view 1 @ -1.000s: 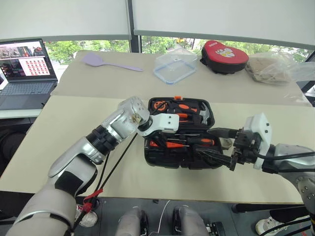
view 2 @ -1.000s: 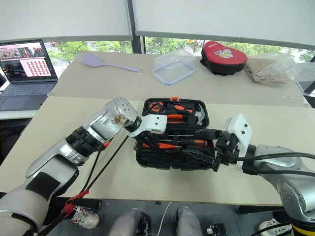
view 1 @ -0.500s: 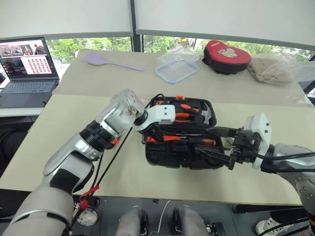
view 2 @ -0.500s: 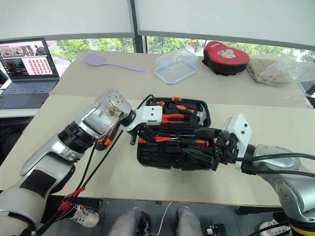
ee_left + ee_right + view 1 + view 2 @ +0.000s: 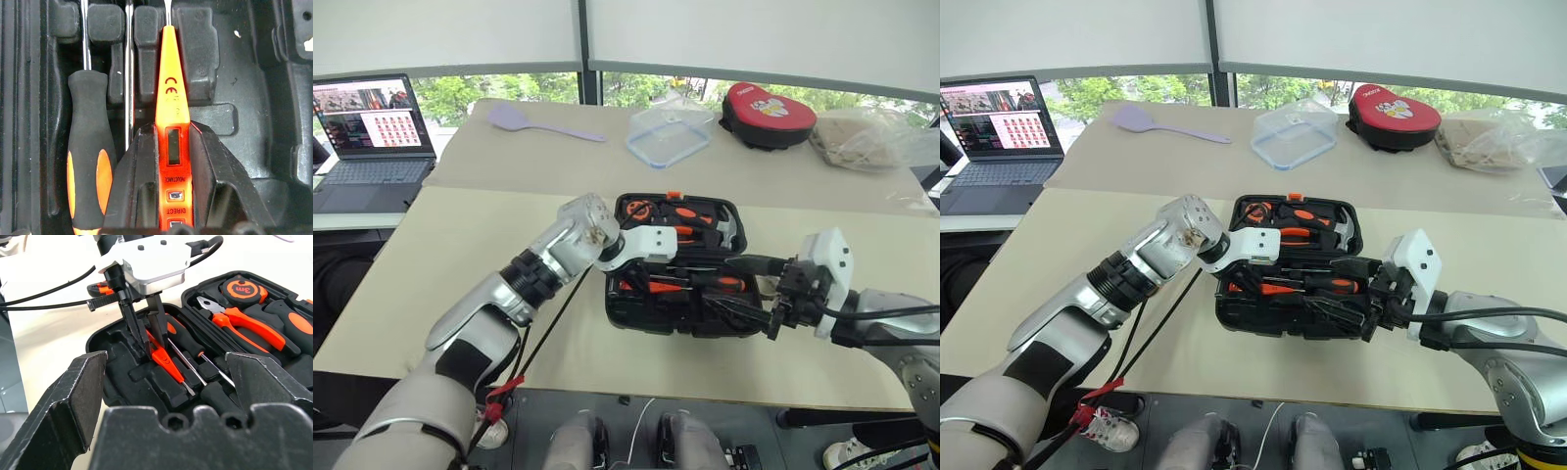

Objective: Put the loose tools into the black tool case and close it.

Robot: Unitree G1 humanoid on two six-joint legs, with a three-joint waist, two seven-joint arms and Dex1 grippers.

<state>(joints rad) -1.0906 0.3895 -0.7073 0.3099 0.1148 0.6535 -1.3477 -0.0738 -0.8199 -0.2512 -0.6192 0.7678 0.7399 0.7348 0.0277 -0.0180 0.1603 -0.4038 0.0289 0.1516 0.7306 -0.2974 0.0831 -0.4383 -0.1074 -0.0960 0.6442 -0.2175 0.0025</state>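
On the near counter [image 5: 440, 255], right in front of you, the black tool case [image 5: 677, 294] lies open, its lid tray toward the windows and its base tray toward you. Your left end effector [image 5: 142, 340] reaches down into the base tray with its two black fingers [image 5: 139, 181] closed on the slim small orange screwdriver [image 5: 172, 127]; your left wrist view shows the orange body pinched between them, the metal tip pointing away along a moulded recess. Just beside it in that tray an orange-and-black-handled screwdriver [image 5: 88, 156] sits in its slot, with another bare steel shaft between the two.

Your right end effector [image 5: 759, 289] hovers at the case's right end, pointing in toward the tools, its fingers [image 5: 63, 401] spread wide and holding nothing.

In the lid tray you can see an orange tape measure [image 5: 243, 288], orange-handled pliers [image 5: 244, 323] and a hammer head [image 5: 728, 229].

On the far counter sit a lilac spatula [image 5: 540, 122], a clear plastic box [image 5: 668, 137], a red-and-black pouch [image 5: 768, 113] and a crumpled plastic bag [image 5: 871, 137]. An open laptop [image 5: 367, 132] stands at your far left.
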